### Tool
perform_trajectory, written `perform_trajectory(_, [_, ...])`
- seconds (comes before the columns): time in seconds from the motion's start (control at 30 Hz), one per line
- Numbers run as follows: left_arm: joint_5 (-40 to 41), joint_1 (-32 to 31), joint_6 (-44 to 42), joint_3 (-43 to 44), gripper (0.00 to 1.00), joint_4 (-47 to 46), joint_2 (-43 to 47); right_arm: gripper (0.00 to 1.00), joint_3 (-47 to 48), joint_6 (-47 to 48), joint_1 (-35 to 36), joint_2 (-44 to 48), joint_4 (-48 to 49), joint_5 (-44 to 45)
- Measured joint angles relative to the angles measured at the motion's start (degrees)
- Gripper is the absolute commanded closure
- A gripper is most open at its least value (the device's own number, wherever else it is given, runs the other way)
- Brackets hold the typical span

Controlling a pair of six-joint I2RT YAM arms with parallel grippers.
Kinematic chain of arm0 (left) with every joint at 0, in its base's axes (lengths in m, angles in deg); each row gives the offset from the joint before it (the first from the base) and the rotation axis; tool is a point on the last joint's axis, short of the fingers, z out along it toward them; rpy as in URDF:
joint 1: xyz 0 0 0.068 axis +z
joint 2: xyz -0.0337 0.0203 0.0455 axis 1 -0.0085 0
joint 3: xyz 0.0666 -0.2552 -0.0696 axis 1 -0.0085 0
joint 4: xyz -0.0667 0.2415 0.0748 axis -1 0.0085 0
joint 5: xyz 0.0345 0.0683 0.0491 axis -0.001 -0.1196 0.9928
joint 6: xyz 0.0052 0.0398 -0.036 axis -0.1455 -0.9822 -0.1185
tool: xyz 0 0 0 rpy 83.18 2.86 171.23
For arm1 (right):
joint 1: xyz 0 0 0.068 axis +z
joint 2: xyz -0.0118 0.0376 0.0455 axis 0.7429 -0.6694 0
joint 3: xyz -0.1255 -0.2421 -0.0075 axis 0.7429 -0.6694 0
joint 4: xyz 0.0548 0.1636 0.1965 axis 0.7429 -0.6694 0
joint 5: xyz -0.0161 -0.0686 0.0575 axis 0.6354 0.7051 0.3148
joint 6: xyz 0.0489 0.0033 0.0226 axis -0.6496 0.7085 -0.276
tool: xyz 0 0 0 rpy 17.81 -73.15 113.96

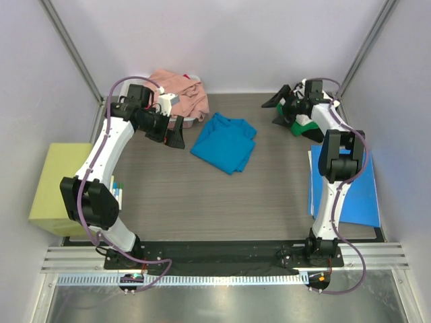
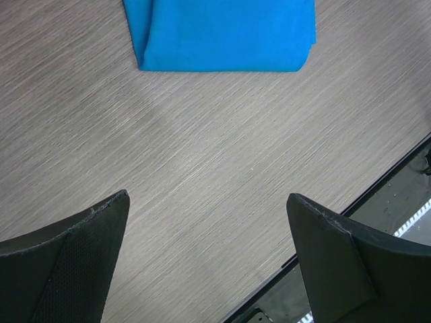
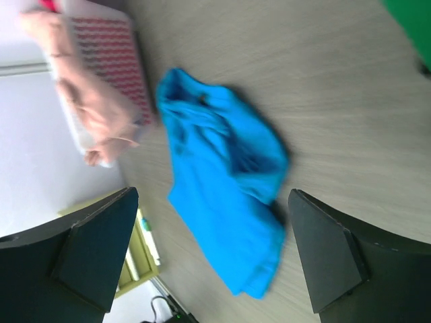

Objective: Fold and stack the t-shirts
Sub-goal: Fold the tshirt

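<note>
Top external view: nearest are the two arm bases, bolted by the near edge of the table (image 1: 202,202), where a black strip runs along. In front of them is a wide bare stretch of grey wood with room to move. A yellow-green block (image 1: 57,182) sits at the left edge. A flat blue sheet (image 1: 357,192) lies at the right edge, beside the right arm. Farther in, near the middle, lies the teal-blue t-shirt (image 1: 225,142), folded but a bit crumpled. The left gripper (image 2: 209,202) hangs just left of it, not touching it. In the left wrist view its fingers stand wide apart with only bare table between them, and the shirt's folded edge lies beyond the tips. The right gripper (image 3: 212,195) is at the far right, well apart from the teal shirt, its fingers spread wide too and holding nothing. A green t-shirt (image 1: 300,128) lies just beside it. At the far left, by the back wall, the salmon pink t-shirt (image 1: 182,87) is heaped in a white basket (image 3: 108,40).
</note>
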Motion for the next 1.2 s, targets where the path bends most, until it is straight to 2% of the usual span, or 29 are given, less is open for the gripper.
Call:
perform_trajectory(0.1, [0.0, 0.0, 0.0, -0.02, 0.0, 0.02, 0.0, 0.0, -5.81, 1.4, -0.96, 1.55, 0.0, 1.88])
perform_trajectory(0.3, [-0.02, 0.0, -0.02, -0.02, 0.0, 0.07, 0.15, 0.0, -15.78, 2.14, 3.23, 1.49, -0.7, 1.25])
perform_trajectory(0.77, [-0.87, 0.0, 0.02, 1.81, 0.0, 0.57, 0.15, 0.0, -17.27, 2.97, 7.39, 1.25, 3.26, -1.27])
perform_trajectory(1.1, [-0.96, 0.0, 0.02, 3.21, 0.0, 0.98, 0.15, 0.0, -17.94, 0.37, 13.64, -0.63, 10.23, -4.81])
perform_trajectory(1.17, [-0.96, 0.0, 0.0, 3.21, 0.0, 1.18, 0.15, 0.07, -17.59, -0.5, 14.29, -1.18, 11.26, -5.46])
perform_trajectory(1.2, [-0.96, 0.0, 0.0, 3.21, 0.0, 1.22, 0.15, 0.18, -17.57, -0.72, 14.45, -1.31, 11.67, -5.66])
